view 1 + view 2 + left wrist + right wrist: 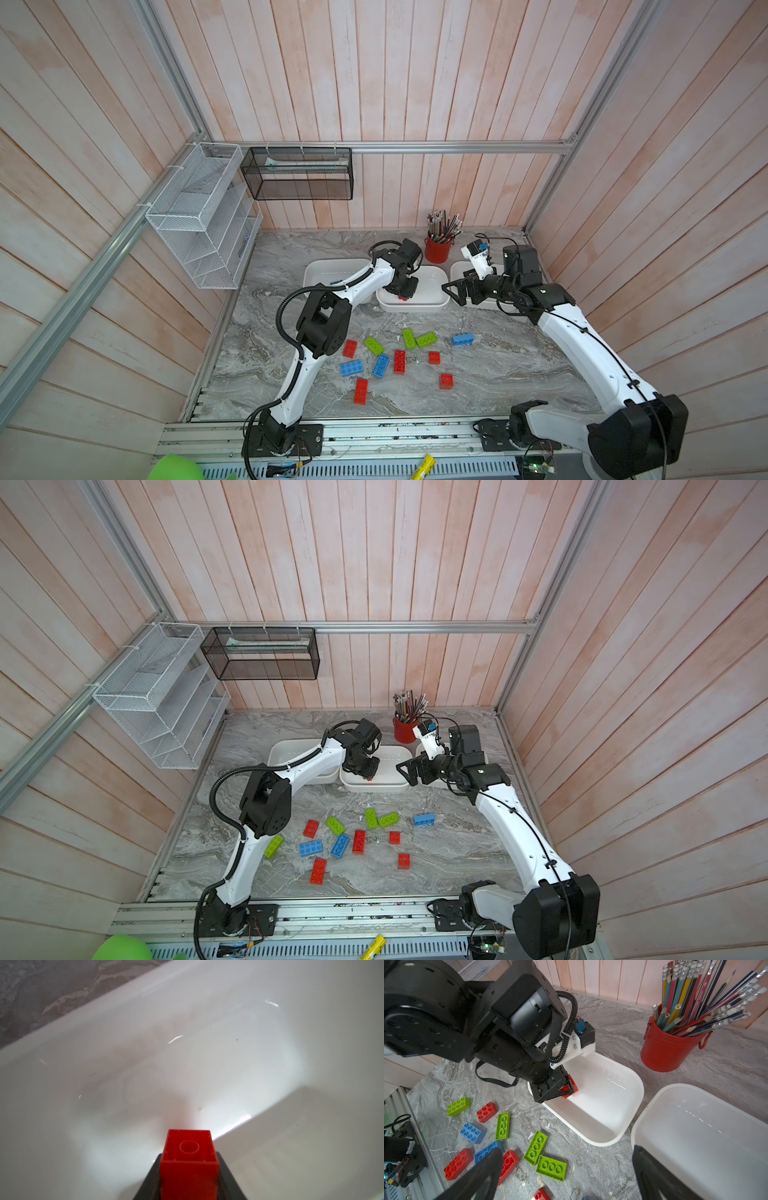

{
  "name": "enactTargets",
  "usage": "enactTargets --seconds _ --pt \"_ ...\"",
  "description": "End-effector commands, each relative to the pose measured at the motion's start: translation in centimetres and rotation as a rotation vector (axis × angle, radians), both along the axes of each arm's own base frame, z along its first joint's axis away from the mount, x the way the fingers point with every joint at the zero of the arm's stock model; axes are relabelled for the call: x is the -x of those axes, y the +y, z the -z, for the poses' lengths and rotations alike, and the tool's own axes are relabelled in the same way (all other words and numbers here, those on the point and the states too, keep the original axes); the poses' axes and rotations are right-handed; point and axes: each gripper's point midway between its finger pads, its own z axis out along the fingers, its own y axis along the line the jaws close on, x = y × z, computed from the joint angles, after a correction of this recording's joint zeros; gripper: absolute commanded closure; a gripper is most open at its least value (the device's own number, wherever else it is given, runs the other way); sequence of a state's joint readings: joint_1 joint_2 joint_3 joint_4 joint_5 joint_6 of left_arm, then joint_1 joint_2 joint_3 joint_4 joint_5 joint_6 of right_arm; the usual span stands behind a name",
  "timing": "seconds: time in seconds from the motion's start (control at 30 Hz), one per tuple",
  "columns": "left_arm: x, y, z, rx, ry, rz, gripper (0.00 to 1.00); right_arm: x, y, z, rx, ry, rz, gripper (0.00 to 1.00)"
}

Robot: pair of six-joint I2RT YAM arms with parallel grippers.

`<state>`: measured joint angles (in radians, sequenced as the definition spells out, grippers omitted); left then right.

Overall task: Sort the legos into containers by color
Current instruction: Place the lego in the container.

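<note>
**Left arm holds a red brick over the middle tub**

2 robot arms work at a grey marbled table (498, 374) inside a booth walled with pale wooden planks. 3 white rounded plastic tubs stand in a row toward the back of the table. These are the left tub (324, 270), the middle tub (432, 291) and the right tub (695, 1136), and the right arm largely covers the right tub in both top views. A red metal pencil cup (437, 251), full of pencils, stands behind the gap between the middle and right tubs.

The left end effector (402, 291) points down into the middle tub near its left end. Its jaws are clamped on a small square red plastic brick (190, 1159). The brick hangs above the tub's floor, with its hollow underside facing the left wrist camera.

The right end effector (451, 294) hovers between the middle tub and the right tub. Its jaws are spread wide and grip nothing.

12 loose studded plastic bricks (399, 361) lie scattered on the table in front of the tubs, apart from them: 5 red, 4 lime green and 3 blue. 2 of the red ones are short squares. A lime green brick (273, 846), seen in a top view, lies just beside the left arm. A blue brick (462, 339) lies nearest the right arm.
</note>
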<state>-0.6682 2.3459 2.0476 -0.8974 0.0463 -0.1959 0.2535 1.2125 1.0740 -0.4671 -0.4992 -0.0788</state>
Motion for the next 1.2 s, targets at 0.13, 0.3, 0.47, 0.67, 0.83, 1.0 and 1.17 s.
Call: enactTargets --seconds 0.13,0.3,0.47,0.67,0.83,1.0,1.17 --pt "-1.2 -0.2 1.4 -0.038 -0.003 -0.017 0.63 0.4 0.0 0.2 -0.010 0.004 -0.008 0.02" --pt "-1.3 -0.2 -1.1 -0.020 -0.039 -0.018 0.38 0.5 0.0 0.3 -0.012 0.006 -0.010 0.02" --pt "0.0 0.8 -6.9 0.021 -0.106 -0.025 0.34 0.6 0.1 0.7 -0.014 0.014 -0.014 0.02" --pt "4.9 5.2 -11.1 0.057 -0.122 -0.067 0.32 0.6 0.4 0.8 -0.027 0.021 -0.029 0.02" --pt "9.6 11.3 -9.3 -0.022 -0.024 -0.127 0.31 0.9 0.9 0.7 -0.048 0.028 -0.051 0.02" --pt "12.8 15.1 -8.5 0.006 0.023 -0.184 0.31 1.2 1.5 0.9 -0.053 0.037 -0.070 0.02" --pt "15.9 16.1 -5.4 -0.001 0.124 -0.201 0.31 1.2 1.6 1.0 -0.048 0.043 -0.070 0.02"
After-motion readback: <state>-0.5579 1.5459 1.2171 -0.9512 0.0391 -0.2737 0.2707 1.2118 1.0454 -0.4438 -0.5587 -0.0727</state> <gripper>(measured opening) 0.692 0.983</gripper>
